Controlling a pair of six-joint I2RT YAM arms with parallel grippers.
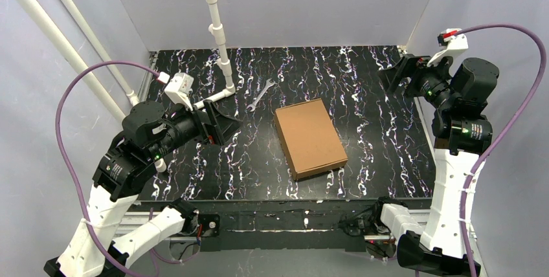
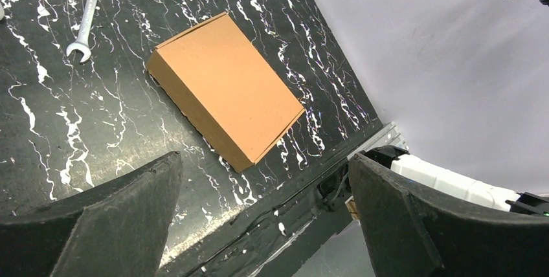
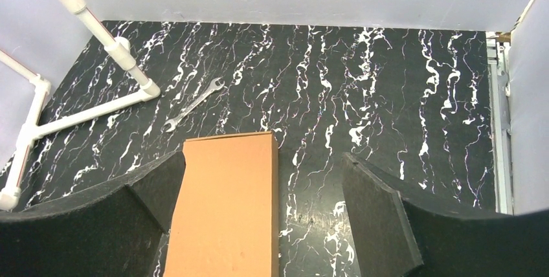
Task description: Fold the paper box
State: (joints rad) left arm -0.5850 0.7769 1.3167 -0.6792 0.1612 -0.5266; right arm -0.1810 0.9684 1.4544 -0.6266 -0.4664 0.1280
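Observation:
The paper box [image 1: 310, 137] is a plain brown cardboard mailer, folded shut with its lid down, lying flat near the middle of the black marbled table. It also shows in the left wrist view [image 2: 226, 89] and in the right wrist view [image 3: 225, 206]. My left gripper [image 1: 223, 123] is open and empty, held above the table to the left of the box and apart from it. My right gripper [image 1: 396, 73] is open and empty, raised at the far right, well away from the box.
A silver wrench [image 1: 261, 93] lies on the table behind the box, also in the left wrist view [image 2: 87, 18] and right wrist view [image 3: 193, 103]. A white pipe frame [image 1: 217, 31] stands at the back left. Grey walls enclose the table on three sides.

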